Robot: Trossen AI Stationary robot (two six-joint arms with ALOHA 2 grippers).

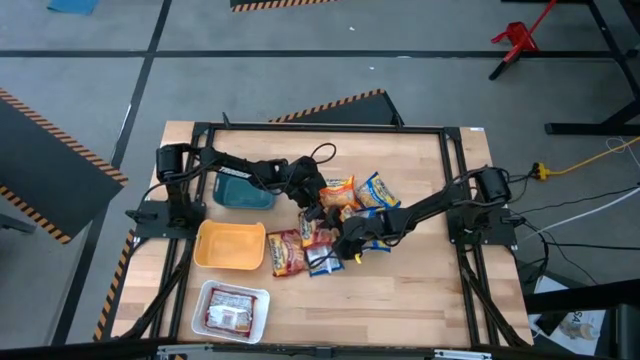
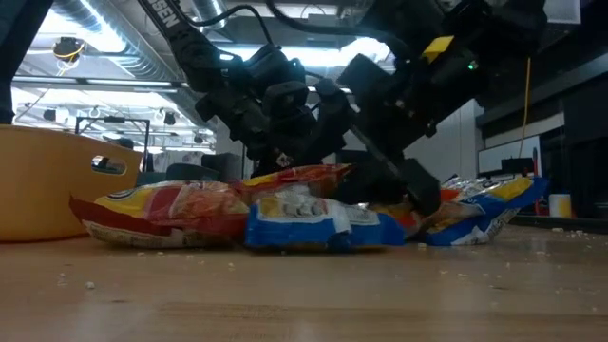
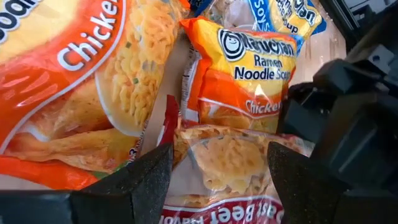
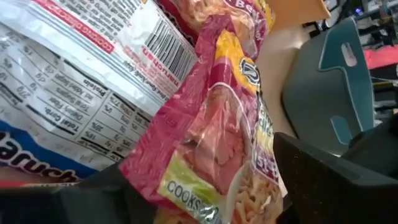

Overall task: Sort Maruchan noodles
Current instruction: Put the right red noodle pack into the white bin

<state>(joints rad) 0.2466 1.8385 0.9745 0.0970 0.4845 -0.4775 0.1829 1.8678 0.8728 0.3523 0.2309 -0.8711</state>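
Picking step, judged. Noodle packets (image 1: 325, 225) heaped mid-desk (image 1: 420, 290), beside the yellow tray (image 1: 230, 245). Left gripper (image 3: 217, 165) hovers low, fingers (image 3: 134, 183) spread over a red packet (image 3: 230, 168). Right gripper (image 4: 205, 186) fingers straddle a pink packet (image 4: 214, 134); still open; closing or not, can't tell. Next: clamp one packet, lift clear.

I count three trays: one teal (image 1: 243, 191), one yellow (image 1: 230, 246), one white (image 1: 233, 309). About six noodle packets (image 1: 331, 222) lie piled; I can't count exactly.
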